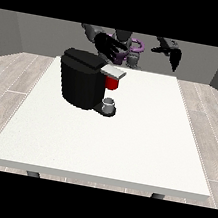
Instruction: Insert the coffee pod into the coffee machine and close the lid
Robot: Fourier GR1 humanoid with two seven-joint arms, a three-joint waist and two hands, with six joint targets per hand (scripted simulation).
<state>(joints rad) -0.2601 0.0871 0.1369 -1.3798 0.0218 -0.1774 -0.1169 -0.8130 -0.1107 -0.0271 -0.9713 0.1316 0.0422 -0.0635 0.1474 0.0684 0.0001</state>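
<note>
Front view: coffee machine (pixel 80 83), lid (pixel 112 72) down, cup (pixel 110 104) beneath.

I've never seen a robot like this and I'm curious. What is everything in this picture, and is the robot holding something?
The camera stands across the white table and looks at the robot, which is small at the top. Its two black hands reach towards us: the hand at the view's left hangs spread open just above the black coffee machine, and the hand at the view's right hangs in the air. Neither holds anything. The grey lid is down, with a red part under it. A small grey cup stands on the machine's base.
</note>
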